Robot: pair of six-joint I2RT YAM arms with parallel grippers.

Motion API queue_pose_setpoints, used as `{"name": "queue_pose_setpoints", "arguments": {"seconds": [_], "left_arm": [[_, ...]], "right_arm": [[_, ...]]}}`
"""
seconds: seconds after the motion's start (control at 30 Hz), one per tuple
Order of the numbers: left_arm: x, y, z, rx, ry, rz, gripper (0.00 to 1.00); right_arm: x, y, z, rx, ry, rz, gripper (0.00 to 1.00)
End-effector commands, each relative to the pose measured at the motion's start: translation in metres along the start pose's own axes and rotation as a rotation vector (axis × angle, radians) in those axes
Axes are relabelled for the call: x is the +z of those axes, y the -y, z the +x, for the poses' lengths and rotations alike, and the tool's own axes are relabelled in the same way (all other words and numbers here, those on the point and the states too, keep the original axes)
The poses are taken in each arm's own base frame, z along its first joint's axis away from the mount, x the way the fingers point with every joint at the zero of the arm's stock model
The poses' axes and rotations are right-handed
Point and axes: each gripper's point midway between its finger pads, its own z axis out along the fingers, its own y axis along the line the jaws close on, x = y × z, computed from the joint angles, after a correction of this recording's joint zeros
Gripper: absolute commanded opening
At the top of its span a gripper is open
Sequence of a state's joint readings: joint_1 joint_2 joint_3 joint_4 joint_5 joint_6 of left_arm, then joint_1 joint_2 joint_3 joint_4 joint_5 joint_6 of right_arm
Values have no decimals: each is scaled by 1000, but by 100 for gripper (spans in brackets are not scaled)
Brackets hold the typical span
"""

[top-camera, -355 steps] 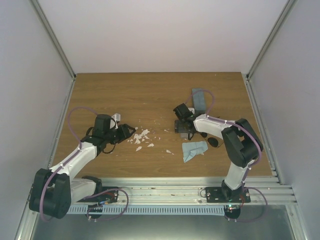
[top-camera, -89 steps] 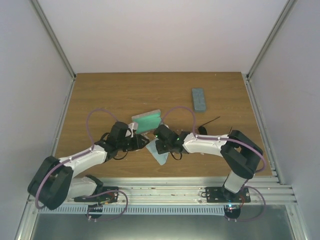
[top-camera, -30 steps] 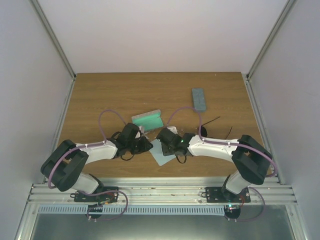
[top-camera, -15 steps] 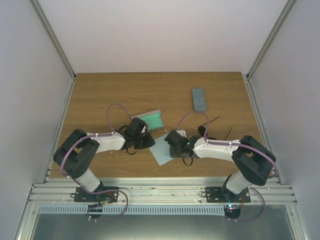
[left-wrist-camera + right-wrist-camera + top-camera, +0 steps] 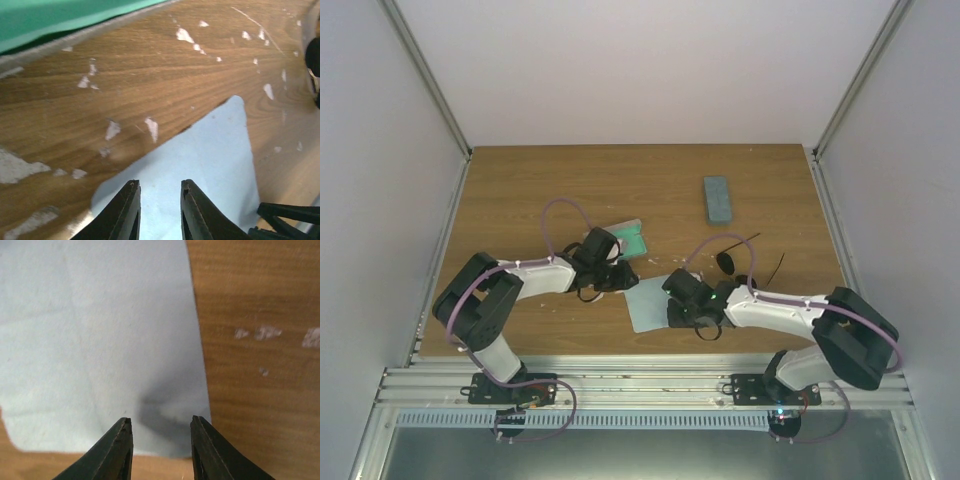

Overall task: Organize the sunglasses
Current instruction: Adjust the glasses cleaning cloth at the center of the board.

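One pair of sunglasses [image 5: 726, 262] with dark rounded lenses lies on the wooden table [image 5: 520, 190], right of centre, its thin temples spread out. It is behind my right arm, and neither gripper touches it. A light-blue cloth [image 5: 648, 301] lies flat between the grippers. My left gripper [image 5: 618, 277] hovers over the cloth's [image 5: 205, 160] left corner, open, with nothing between its fingers [image 5: 126, 212]. My right gripper [image 5: 674, 303] sits over the cloth's [image 5: 95, 325] right edge, also open and empty, where a shadow shows.
An open case with green lining [image 5: 623, 240] stands just behind the left gripper and shows in the left wrist view as a green strip [image 5: 55, 20]. A closed grey case [image 5: 718, 198] lies at the back right. White chipped spots [image 5: 150, 127] mark the wood.
The cloth has been drawn out flat. The left gripper's jaws have closed partway and it has edged toward the open case. The right gripper has shifted nearer the front edge.
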State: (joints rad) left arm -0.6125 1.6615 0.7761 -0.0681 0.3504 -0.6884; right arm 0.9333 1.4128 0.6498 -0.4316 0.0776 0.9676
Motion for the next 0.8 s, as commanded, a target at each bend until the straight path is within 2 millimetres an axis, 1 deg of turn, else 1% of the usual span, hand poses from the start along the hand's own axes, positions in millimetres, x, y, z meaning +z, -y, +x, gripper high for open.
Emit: {"name": "queue_pose_setpoints", "arguments": {"seconds": [0.0, 0.07, 0.2, 0.33, 0.47, 0.53, 0.6, 0.67, 0.77], "left_arm": [[-15, 35, 0, 77, 5, 140, 26], [-18, 41, 10, 84, -13, 168, 27], [-21, 46, 40, 80, -61, 203, 26], [-17, 53, 74, 67, -131, 238, 23], [-13, 56, 109, 80, -203, 230, 21], [-11, 48, 122, 68, -227, 190, 21], [-8, 31, 129, 40, -233, 112, 21], [-10, 15, 133, 13, -230, 40, 20], [-16, -3, 136, -9, -214, -37, 20]], "right_arm": [[-15, -12, 14, 6, -63, -82, 34], [-24, -14, 3, 13, -18, -89, 36], [-38, -12, -28, 42, 123, -80, 44], [-39, -9, -53, 36, 180, -37, 44], [-37, -11, -69, 27, 215, -34, 44], [-33, -11, -71, 21, 215, -30, 44], [-29, -9, -71, 17, 206, -21, 44], [-25, -8, -69, 13, 197, -16, 44], [-20, -4, -66, 8, 188, -2, 44]]}}
